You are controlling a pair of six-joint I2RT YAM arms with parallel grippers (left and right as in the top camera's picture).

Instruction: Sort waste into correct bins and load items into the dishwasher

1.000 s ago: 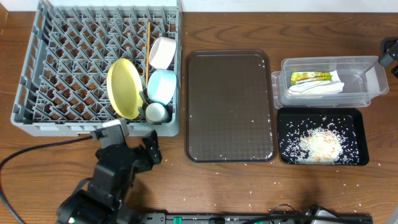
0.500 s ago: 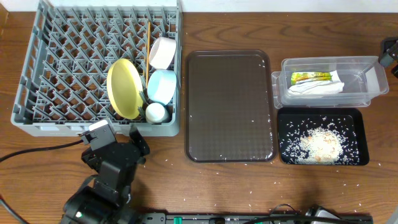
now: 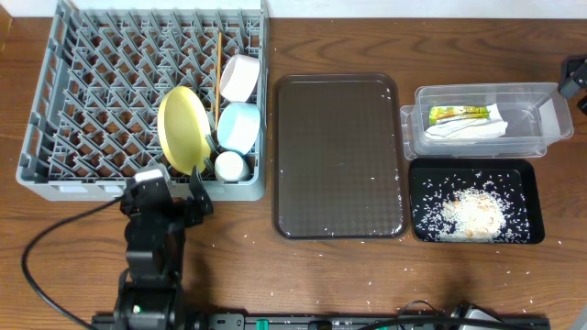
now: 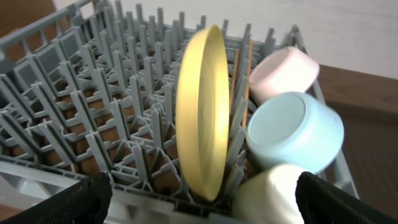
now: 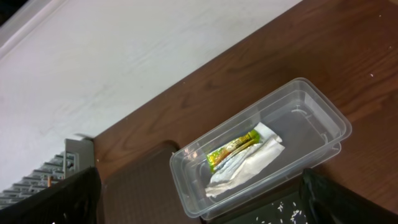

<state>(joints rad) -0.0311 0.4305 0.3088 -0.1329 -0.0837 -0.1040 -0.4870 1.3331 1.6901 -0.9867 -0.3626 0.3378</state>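
Observation:
The grey dishwasher rack [image 3: 55, 101] holds the yellow plate [image 3: 183, 130] on edge, the light blue bowl [image 3: 238, 126], the white bowl [image 3: 239, 78], the small white cup [image 3: 229, 165] and the chopsticks [image 3: 218, 73]. My left gripper [image 3: 174, 190] hangs open and empty just in front of the rack's near wall, facing the plate [image 4: 200, 112] and cup [image 4: 273, 196]. The clear tub [image 3: 541, 128] contains the green-and-yellow wrapper [image 3: 457, 114] and white paper [image 3: 468, 130]. Rice [image 3: 472, 215] lies in the black tray [image 3: 527, 179]. My right gripper [image 5: 202, 202] is open above the tub [image 5: 311, 99], holding nothing.
A dark brown serving tray [image 3: 339, 156] lies between the rack and the bins. Stray rice grains dot the table near its front edge. A black cable [image 3: 55, 229] loops from the left arm across the front left of the table.
My left arm has swung left and straightened. Its open gripper has moved up to the rack's front wall. The right arm and all objects are as before.

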